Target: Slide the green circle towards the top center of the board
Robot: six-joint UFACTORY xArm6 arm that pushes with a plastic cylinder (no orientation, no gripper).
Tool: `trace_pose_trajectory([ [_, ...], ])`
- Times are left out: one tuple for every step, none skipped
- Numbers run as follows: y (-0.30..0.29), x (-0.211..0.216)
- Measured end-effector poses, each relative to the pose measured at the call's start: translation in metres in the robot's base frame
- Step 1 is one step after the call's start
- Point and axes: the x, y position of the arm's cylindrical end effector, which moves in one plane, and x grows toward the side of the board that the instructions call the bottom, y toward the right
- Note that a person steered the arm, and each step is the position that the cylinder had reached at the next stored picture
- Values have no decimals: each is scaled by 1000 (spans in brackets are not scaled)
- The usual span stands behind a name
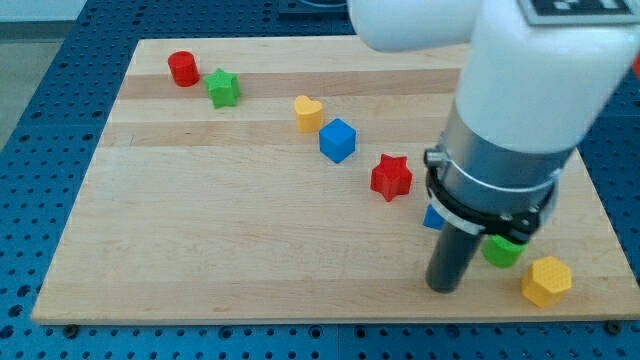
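1. Wooden board (250, 230) on blue perforated bench; white arm enters from the view's top right.
2. My tip (444, 288) is a bare rod holding nothing; it rests on the board near the view's bottom right.
3. Green circle (501, 250) sits just right of my tip, partly hidden; yellow hexagon (547, 280) lies beside it.

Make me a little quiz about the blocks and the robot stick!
1. True or false: the red star touches the blue cube.
2. Which block lies nearest the view's top left? A) red cylinder B) yellow heart C) yellow hexagon
3. Fill in: my tip stands just to the view's left of the partly hidden ____ block.

Key: 1 false, they sit apart; 2 A; 3 green.
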Motion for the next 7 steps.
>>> trace_pose_trajectory([
  [-14,-18],
  [-14,-20],
  [-16,-20],
  [-17,-20],
  [-25,-20],
  [-32,-25],
  [-42,-37],
])
